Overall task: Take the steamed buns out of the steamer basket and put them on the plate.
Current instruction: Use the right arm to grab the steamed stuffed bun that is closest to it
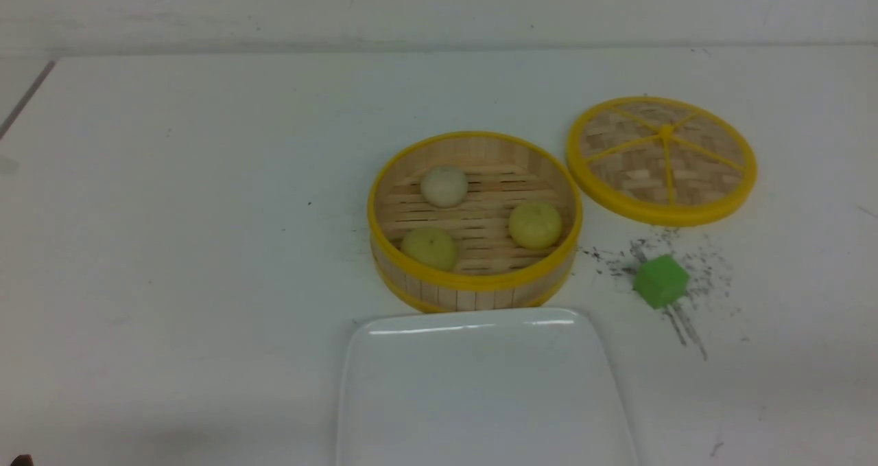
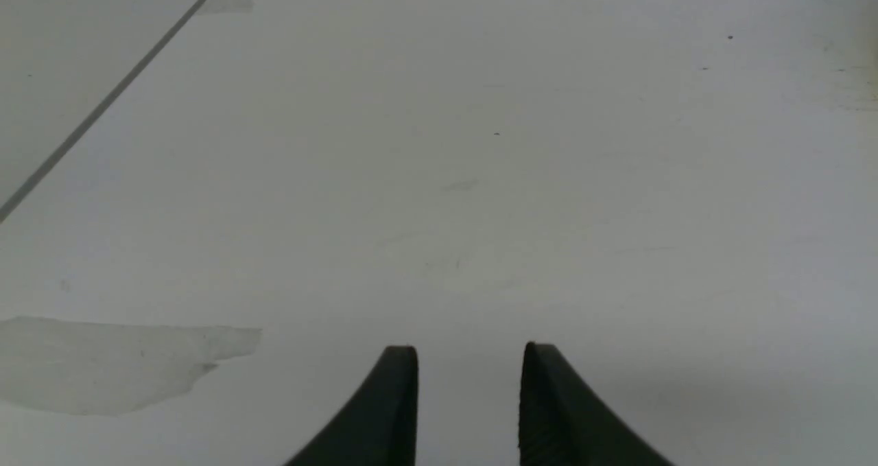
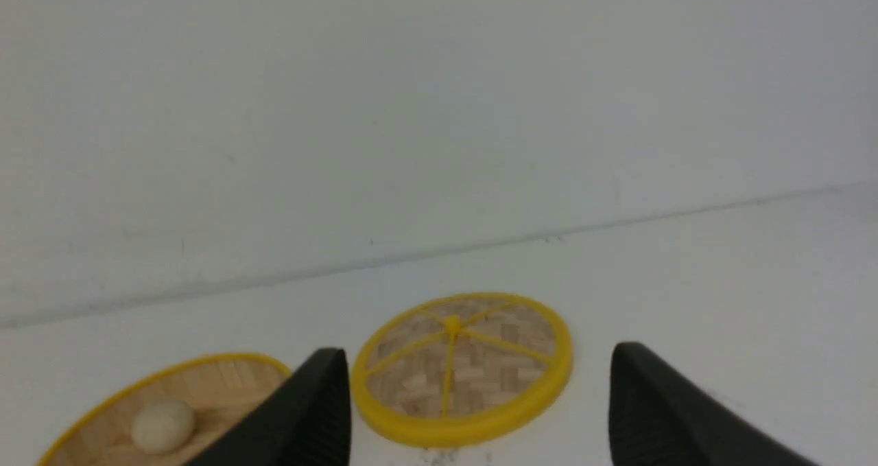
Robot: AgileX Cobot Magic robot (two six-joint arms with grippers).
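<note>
Right pincer jaws wide apart, empty; left pincer part-open, empty. I reckon steamed buns are light, soft, squashable: grip gently across the sides, below the pleats.

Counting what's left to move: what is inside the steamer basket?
The steamer basket holds one off-white bun and two pale yellow buns. Its near wall hides some floor.
</note>
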